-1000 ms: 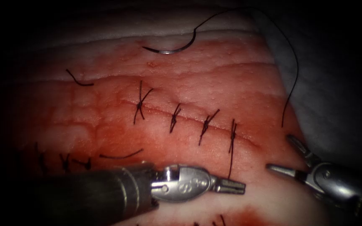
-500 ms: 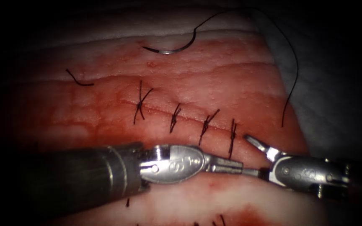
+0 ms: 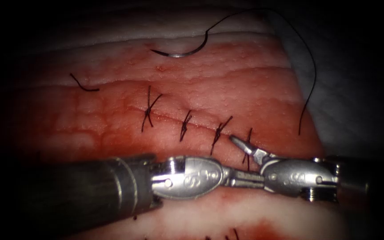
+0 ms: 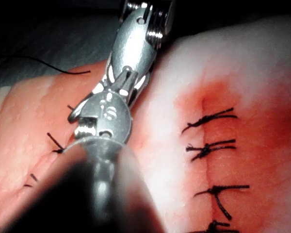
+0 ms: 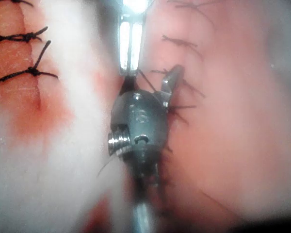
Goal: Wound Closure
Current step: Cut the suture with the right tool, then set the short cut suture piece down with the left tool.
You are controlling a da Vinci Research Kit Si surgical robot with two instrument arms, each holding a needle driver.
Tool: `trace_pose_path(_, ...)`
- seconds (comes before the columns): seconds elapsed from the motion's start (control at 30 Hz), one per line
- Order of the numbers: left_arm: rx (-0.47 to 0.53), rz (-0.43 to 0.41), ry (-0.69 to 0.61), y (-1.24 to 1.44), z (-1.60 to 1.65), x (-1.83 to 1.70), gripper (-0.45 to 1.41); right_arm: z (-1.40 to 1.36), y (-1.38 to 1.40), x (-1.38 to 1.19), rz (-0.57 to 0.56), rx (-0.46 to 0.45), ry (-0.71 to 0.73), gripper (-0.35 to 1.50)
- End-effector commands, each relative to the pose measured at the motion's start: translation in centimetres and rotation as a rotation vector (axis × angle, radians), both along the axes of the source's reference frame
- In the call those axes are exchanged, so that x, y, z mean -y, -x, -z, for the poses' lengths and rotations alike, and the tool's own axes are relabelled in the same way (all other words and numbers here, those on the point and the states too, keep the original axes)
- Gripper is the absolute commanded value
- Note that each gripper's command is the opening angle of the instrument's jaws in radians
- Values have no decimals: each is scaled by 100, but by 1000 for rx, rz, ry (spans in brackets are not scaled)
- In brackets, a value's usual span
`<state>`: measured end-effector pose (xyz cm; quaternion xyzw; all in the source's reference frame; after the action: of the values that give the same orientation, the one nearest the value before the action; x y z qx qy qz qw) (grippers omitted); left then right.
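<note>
**Needle lying free at the far edge, both tools at the rightmost stitch**

From my console the needle (image 3: 181, 51) lies loose on the tissue (image 3: 227, 84) near its far edge, well above the cut (image 3: 201, 126), not in the tissue and held by neither tool. Its thread (image 3: 307, 75) runs up from the needle's right end, arcs over the pale cloth (image 3: 356, 98) to the right of the tissue and hangs down to a free end near the tissue's right edge.

The cut carries four knotted stitches (image 3: 184, 125) in a row. The left end effector (image 3: 245, 178) lies just below the rightmost stitch, jaws together and clamped on the thread tail of that stitch. The right end effector (image 3: 247, 160) meets it from the right, jaws apart: one jaw points up-left across the rightmost stitch's tail, the other lies along the left tool's tip. It holds nothing that I can see.

A short cut end of thread (image 3: 83, 84) lies on the tissue to the upper left. Red fluid (image 3: 112, 133) stains the tissue around and below the cut.

The left wrist view adds a second stitched line (image 4: 211, 145) on the near side of the tools, ringed with red fluid, and shows the right end effector (image 4: 94, 104) against the left tool's tip. The right wrist view shows the right end effector (image 5: 148, 80) with its jaws spread in front of the left tool's bright jaws (image 5: 130, 39).
</note>
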<state>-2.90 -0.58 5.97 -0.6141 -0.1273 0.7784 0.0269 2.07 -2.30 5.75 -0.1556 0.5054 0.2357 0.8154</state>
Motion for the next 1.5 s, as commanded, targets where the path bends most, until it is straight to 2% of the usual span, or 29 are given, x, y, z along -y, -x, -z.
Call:
trace_pose_path(0.03,1,0,2,6,-6,-1,-45,-8,-10,-4,-2,-3,2,111)
trace_pose_path(0.5,5,-9,7,4,-4,9,-45,-26,-15,-15,-12,4,8,108)
trace_pose_path(0.6,5,-10,7,4,-3,9,-45,-27,-17,-16,-13,5,8,101)
trace_pose_path(0.63,5,-10,7,4,-3,10,-45,-28,-18,-16,-13,5,8,96)
trace_pose_path(0.67,5,-10,7,4,-3,10,-45,-28,-19,-16,-11,7,13,83)
trace_pose_path(0.7,5,-10,7,4,-3,10,-45,-28,-19,-16,-11,7,13,83)
trace_pose_path(0.77,5,-10,7,4,-3,10,-45,-27,-19,-16,-8,10,17,56)
trace_pose_path(0.8,6,-10,7,4,-3,10,-45,-26,-18,-15,-16,19,17,0)
trace_pose_path(0.83,6,-10,7,4,-3,10,-45,-26,-18,-15,-16,19,17,0)
trace_pose_path(0.87,5,-10,7,4,-3,10,-45,-25,-17,-14,-20,22,17,-35)
trace_pose_path(1.13,8,-17,15,0,0,15,-45,-28,-15,-16,-46,27,-2,-35)
trace_pose_path(1.23,12,-24,14,-9,4,18,-45,-27,-11,-17,-39,28,8,106)
trace_pose_path(1.3,16,-30,13,-18,6,20,-45,-24,-6,-14,-34,22,9,120)
trace_pose_path(1.4,3,-28,22,-39,7,26,-45,-17,7,-10,-19,12,7,121)
trace_pose_path(1.5,-22,-20,35,-74,3,35,-45,-5,31,-9,-17,7,3,121)
